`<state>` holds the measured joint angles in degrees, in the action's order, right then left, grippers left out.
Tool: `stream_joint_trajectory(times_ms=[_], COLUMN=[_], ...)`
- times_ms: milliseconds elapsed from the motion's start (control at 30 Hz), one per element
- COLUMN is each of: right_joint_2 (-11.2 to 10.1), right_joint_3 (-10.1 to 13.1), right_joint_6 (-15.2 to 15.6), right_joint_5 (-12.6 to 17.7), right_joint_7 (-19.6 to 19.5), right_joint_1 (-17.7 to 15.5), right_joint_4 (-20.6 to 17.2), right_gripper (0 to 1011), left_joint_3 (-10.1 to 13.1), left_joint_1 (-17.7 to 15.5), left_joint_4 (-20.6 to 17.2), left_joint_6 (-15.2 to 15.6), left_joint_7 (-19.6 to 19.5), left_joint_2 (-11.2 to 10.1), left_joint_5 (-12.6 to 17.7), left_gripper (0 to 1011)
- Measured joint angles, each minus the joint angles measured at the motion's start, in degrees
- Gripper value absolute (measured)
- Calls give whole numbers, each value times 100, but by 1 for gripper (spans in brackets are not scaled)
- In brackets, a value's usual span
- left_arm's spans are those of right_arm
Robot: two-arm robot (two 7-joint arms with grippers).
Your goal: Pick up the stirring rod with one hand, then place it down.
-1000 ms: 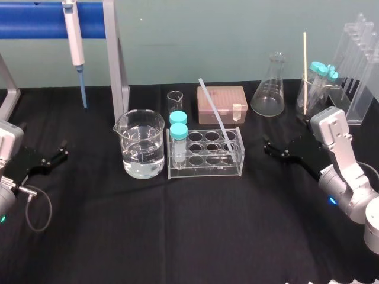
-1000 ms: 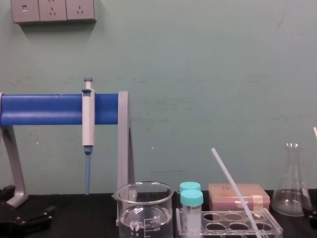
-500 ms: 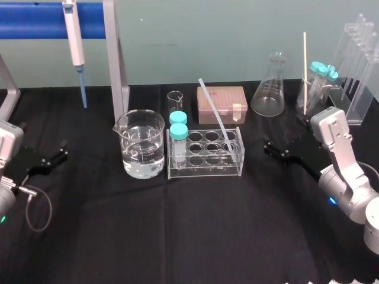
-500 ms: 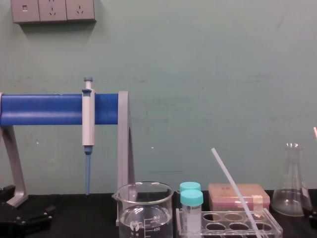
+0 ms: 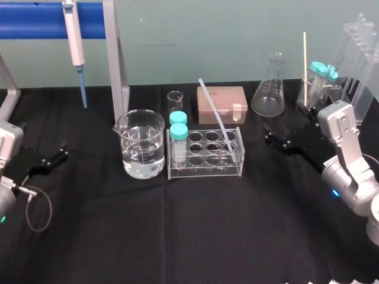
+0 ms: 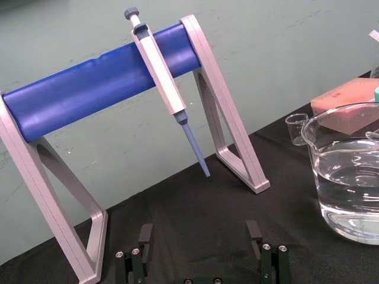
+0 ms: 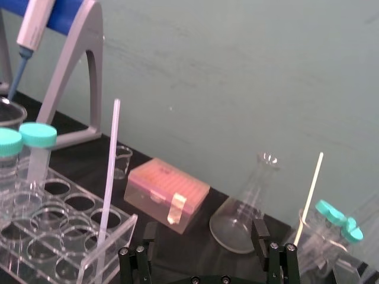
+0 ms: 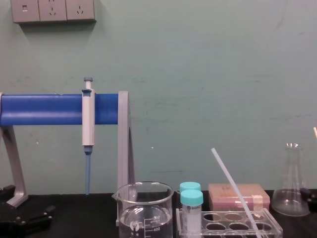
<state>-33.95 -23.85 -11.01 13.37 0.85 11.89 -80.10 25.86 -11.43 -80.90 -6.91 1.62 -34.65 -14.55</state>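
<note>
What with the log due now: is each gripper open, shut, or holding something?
Black two-fingered left gripper: open, empty, at the black table's left.
Black two-fingered right gripper: open, empty, before the clear conical flask.

Laboratory bench, as I face it: beaker point(image 5: 141, 145) of water; conical flask point(image 5: 269, 89); clear rack point(image 5: 205, 156) holding capped tubes point(image 5: 178, 142) and a leaning stirring rod point(image 5: 217, 113); pipette point(image 5: 73, 35) hung on a blue stand point(image 5: 35, 12); pink box point(image 5: 221, 104); black tabletop point(image 5: 177, 225); green wall point(image 8: 198, 74) with sockets point(image 8: 53, 10).
</note>
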Motion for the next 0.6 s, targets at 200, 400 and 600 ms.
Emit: stream_joint_trajectory(times_ms=[200, 400, 600], right_joint_2=[122, 276, 412], right_joint_3=[62, 59, 25], right_joint_6=[-180, -353, -492], right_joint_5=[89, 242, 399], right_joint_7=[336, 855, 1411], right_joint_1=[214, 540, 859], right_joint_4=[231, 598, 932], right_gripper=[1000, 1000, 1000], left_joint_3=[0, 0, 0], left_joint_1=[0, 0, 0], left_joint_4=[0, 0, 0], left_joint_6=[0, 0, 0], left_joint_7=[0, 0, 0], left_joint_2=[0, 0, 0], left_joint_5=[0, 0, 0], left_gripper=[1000, 1000, 1000])
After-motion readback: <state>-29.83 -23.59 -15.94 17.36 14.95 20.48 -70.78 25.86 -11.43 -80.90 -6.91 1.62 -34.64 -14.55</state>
